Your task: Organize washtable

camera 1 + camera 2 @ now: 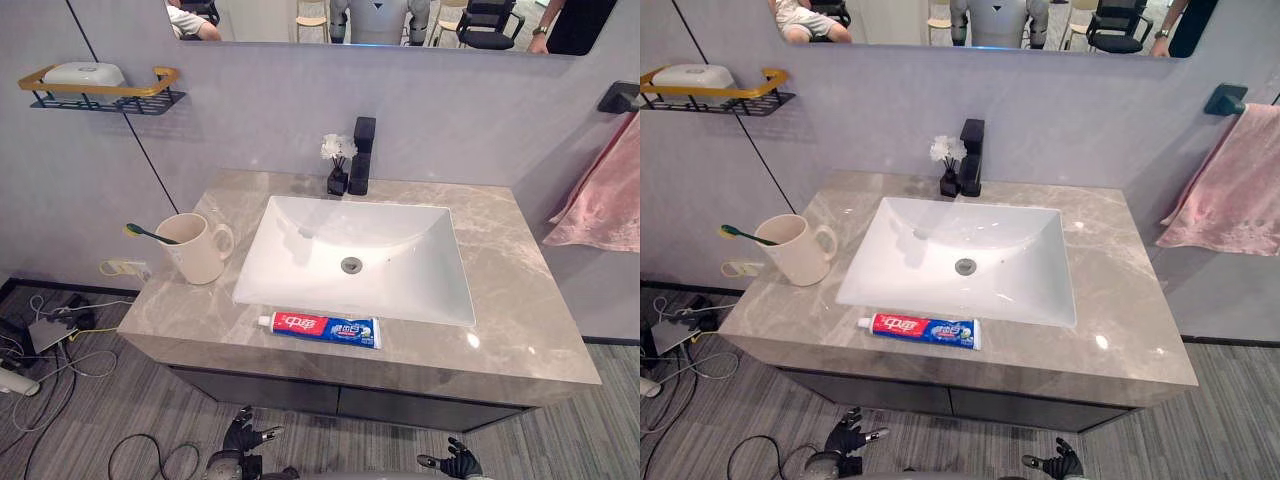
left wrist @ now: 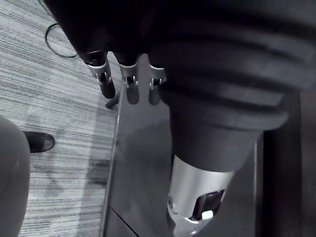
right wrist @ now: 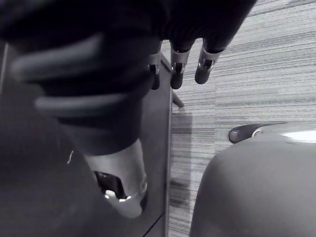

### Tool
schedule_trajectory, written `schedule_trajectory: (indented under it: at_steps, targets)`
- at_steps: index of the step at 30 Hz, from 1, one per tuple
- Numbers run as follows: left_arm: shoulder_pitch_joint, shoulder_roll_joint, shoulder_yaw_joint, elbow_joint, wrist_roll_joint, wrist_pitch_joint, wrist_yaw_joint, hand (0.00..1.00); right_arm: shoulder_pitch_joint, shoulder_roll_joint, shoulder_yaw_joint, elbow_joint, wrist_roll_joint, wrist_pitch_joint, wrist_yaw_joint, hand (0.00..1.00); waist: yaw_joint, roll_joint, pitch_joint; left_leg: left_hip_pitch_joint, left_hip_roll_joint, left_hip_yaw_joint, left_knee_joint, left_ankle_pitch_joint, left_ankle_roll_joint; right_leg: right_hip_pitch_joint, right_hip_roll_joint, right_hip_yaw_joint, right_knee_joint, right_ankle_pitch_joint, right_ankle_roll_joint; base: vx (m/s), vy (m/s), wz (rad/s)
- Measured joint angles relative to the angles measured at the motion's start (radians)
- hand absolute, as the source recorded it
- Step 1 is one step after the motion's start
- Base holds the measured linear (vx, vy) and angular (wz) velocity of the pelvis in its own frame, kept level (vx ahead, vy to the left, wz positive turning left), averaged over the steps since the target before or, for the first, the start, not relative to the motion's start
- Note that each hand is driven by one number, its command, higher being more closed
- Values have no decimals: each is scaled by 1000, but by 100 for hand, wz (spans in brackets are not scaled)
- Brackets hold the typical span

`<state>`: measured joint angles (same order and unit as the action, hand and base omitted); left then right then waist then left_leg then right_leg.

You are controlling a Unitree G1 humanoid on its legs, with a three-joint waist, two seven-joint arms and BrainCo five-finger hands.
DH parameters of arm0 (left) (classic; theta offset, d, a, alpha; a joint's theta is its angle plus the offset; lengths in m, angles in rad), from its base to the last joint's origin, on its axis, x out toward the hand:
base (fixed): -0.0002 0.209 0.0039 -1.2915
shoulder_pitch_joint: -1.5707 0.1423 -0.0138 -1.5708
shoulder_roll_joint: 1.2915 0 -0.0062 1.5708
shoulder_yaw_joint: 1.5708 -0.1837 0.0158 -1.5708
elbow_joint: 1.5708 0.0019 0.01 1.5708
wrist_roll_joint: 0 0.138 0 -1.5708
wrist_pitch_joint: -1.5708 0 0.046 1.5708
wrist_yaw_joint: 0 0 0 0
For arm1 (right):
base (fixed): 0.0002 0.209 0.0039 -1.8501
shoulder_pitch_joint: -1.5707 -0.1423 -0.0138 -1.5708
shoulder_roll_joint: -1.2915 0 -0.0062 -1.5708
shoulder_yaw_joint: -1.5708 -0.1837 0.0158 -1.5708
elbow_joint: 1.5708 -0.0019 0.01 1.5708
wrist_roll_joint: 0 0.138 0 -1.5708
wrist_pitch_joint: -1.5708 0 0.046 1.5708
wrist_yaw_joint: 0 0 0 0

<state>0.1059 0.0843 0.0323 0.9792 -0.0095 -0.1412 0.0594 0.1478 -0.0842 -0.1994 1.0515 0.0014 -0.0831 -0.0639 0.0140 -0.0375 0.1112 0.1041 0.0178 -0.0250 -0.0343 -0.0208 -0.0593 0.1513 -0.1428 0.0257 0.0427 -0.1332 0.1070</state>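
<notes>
The toothpaste tube (image 1: 320, 328) is lying flat on the near edge of the marble washtable (image 1: 510, 290), just in front of the white sink (image 1: 300, 270), its length running left to right. At the left, a cream mug (image 1: 197, 248) is standing upright with a green toothbrush (image 1: 150, 234) leaning out of it. A black faucet (image 1: 361, 155) and a small vase of white flowers (image 1: 338, 165) are standing at the far side of the sink. The left hand (image 1: 243, 437) and right hand (image 1: 457, 463) are hanging low in front of the cabinet, below the countertop, fingers (image 2: 129, 84) extended and relaxed.
</notes>
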Motion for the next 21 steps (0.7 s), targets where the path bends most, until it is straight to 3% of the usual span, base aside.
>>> schedule_trajectory:
  at_steps: [8, 17, 21]
  targets:
    - [-4, 9, 17, 8, 22, -1, 10, 0, -4, -5, -40, 2, 8, -25, -1, 0, 0, 3, 0, -6, 0, -15, 2, 0, 0, 12, -2, -56, -12, 12, 5, 7, -28, 7]
    - [36, 85, 220, -39, 21, -1, 35, 0, -4, -35, -79, 0, 8, -25, 2, 0, 3, 5, 2, -17, -5, -51, -6, 20, 0, 19, -5, -108, -12, 13, 5, -51, -20, 13]
    - [53, 128, 342, -151, 21, 0, 50, 0, -3, -52, -79, -18, 7, -26, 10, 0, 7, 12, 4, -16, -2, -58, -29, 38, -5, 19, -3, -125, -15, 14, 3, -42, -19, 13]
